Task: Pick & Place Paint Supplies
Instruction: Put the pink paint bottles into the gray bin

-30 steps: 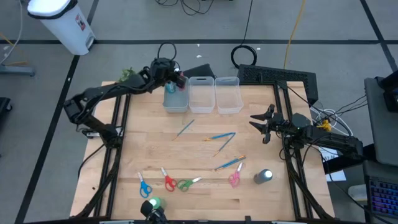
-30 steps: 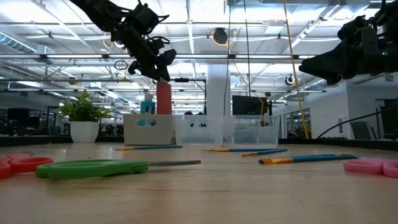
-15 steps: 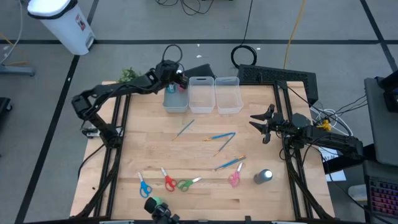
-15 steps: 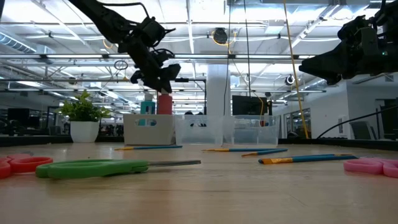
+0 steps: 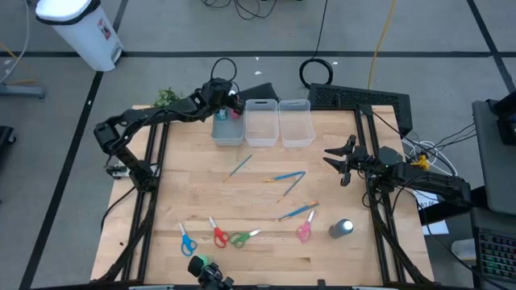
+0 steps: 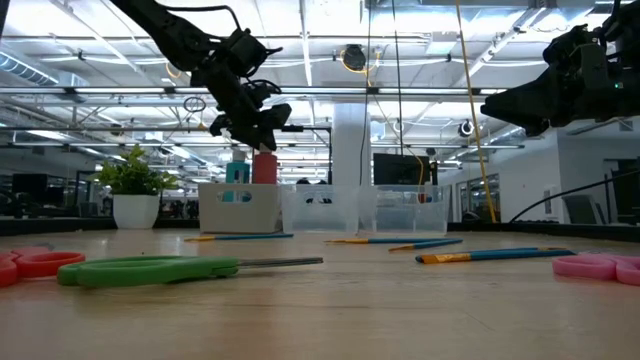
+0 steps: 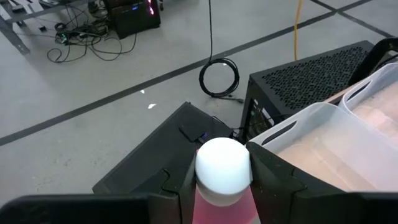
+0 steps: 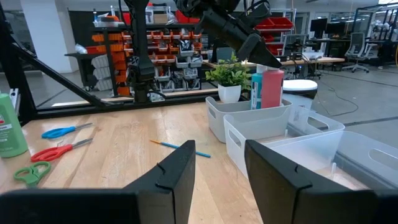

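Paint supplies lie spread over the wooden tabletop, and one of them is in a grip: the left end effector hangs over the leftmost of three clear bins at the far edge, its fingers clamped on the white cap of the pink-red paint bottle, which stands upright with its lower part inside that bin. A blue paint bottle stands just beside it in the same bin. The middle bin and the right bin sit in a row touching one another, and a small potted plant stands at the far left corner, near the first bin. The right end effector waits above the right side of the tabletop, well apart from the bins, with its fingers parted around nothing. Between the bins and the near edge, thin brushes lie scattered at angles, another brush alone nearer the left bin, and a blue and orange one lower down. Along the near edge sit the scissors: blue scissors, red scissors, green scissors close together, and pink scissors farther right. The dark grey paint bottle stands near the pink pair, and the green paint bottle stands at the near edge.
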Robot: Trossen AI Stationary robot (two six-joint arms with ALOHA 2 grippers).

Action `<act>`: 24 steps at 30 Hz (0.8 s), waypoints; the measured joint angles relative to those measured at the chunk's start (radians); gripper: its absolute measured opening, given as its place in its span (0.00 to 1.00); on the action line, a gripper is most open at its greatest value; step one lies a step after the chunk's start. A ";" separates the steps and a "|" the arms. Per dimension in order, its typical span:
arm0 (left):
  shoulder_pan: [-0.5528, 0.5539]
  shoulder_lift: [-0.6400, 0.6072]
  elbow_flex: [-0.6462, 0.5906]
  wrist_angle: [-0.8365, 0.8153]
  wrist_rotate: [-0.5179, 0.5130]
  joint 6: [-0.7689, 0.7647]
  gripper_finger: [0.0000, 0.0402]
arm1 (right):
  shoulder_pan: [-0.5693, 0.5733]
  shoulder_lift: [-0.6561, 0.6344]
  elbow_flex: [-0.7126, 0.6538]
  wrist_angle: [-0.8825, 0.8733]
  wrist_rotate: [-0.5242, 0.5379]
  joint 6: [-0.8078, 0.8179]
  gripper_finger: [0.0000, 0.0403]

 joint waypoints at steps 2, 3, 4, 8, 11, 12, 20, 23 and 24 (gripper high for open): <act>0.000 0.000 0.000 0.000 0.000 -0.006 0.30 | 0.000 0.000 0.000 0.000 0.000 0.000 0.32; 0.000 0.000 0.000 -0.001 0.000 -0.004 0.30 | 0.000 0.000 0.000 0.000 0.000 0.000 0.32; 0.000 0.000 0.000 -0.001 0.000 -0.002 0.30 | 0.000 0.000 0.000 0.000 0.000 0.000 0.32; 0.000 0.000 -0.012 -0.001 0.001 -0.002 0.30 | 0.000 0.000 0.000 0.000 0.000 0.000 0.32; 0.000 0.000 -0.023 -0.001 0.001 -0.006 0.30 | 0.000 0.000 0.000 0.000 0.000 0.000 0.32; 0.000 0.000 -0.027 0.001 0.001 -0.007 0.30 | 0.000 0.000 0.000 0.000 0.000 0.000 0.32; 0.000 -0.001 -0.072 0.064 0.003 -0.013 0.30 | 0.000 0.000 0.000 0.000 0.000 0.000 0.32; 0.000 -0.001 -0.098 0.119 0.008 -0.009 0.30 | 0.000 0.000 0.000 0.000 0.000 0.000 0.32; 0.000 -0.001 -0.103 0.129 0.008 -0.008 0.30 | 0.000 0.000 0.000 0.000 0.000 0.000 0.32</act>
